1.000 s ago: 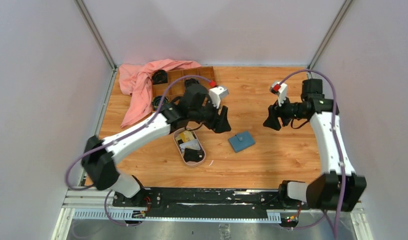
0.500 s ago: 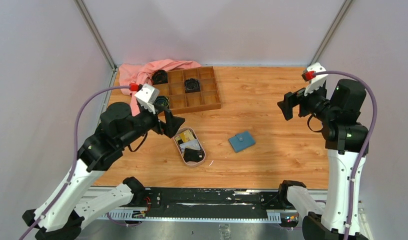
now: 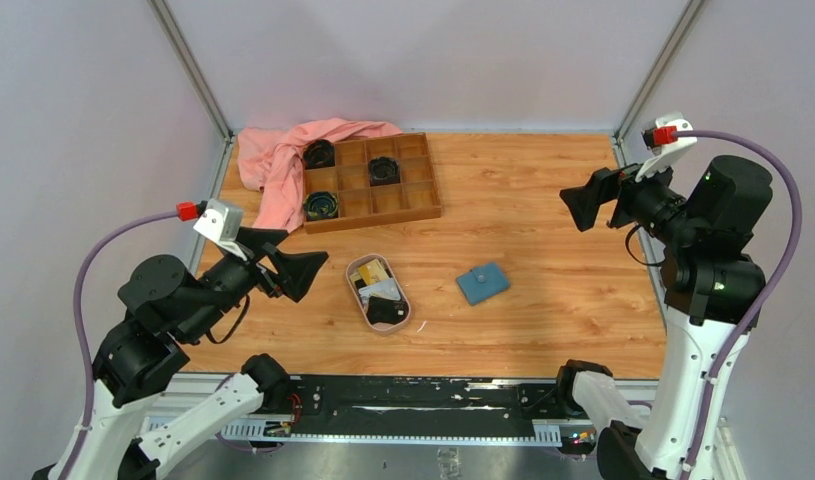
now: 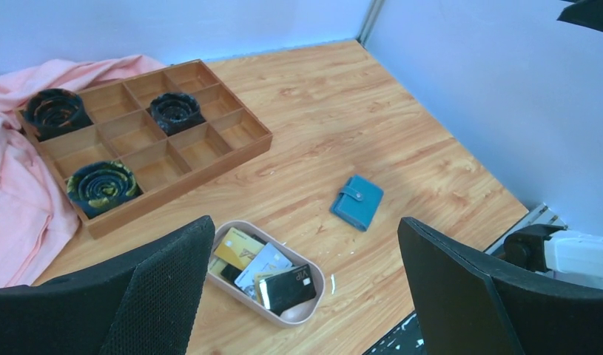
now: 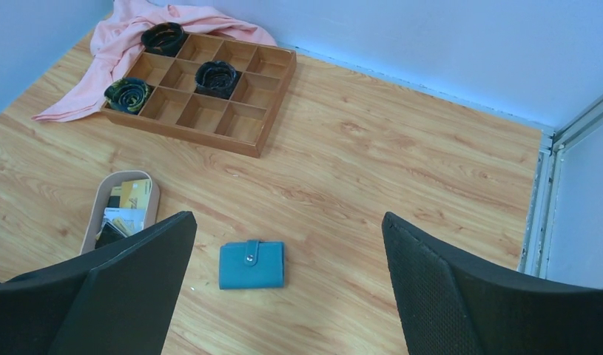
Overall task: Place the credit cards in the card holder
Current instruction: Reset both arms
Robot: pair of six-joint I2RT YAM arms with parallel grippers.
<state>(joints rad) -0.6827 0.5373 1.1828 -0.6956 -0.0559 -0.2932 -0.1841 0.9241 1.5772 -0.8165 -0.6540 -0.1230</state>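
The card holder is a small blue wallet, snapped shut, lying flat on the wooden table right of centre. It also shows in the left wrist view and the right wrist view. The credit cards, yellow, pale white and black, lie piled in a pink oval dish. My left gripper is open and empty, held high at the near left, left of the dish. My right gripper is open and empty, high at the right, far from the wallet.
A brown wooden compartment tray with three black coiled items stands at the back left. A pink cloth lies partly under it. Grey walls and metal posts close in the table on three sides.
Both arms have risen, the left drawing back from the table's middle to the near left, the right going almost straight up. The wallet, cards and dish have not moved.
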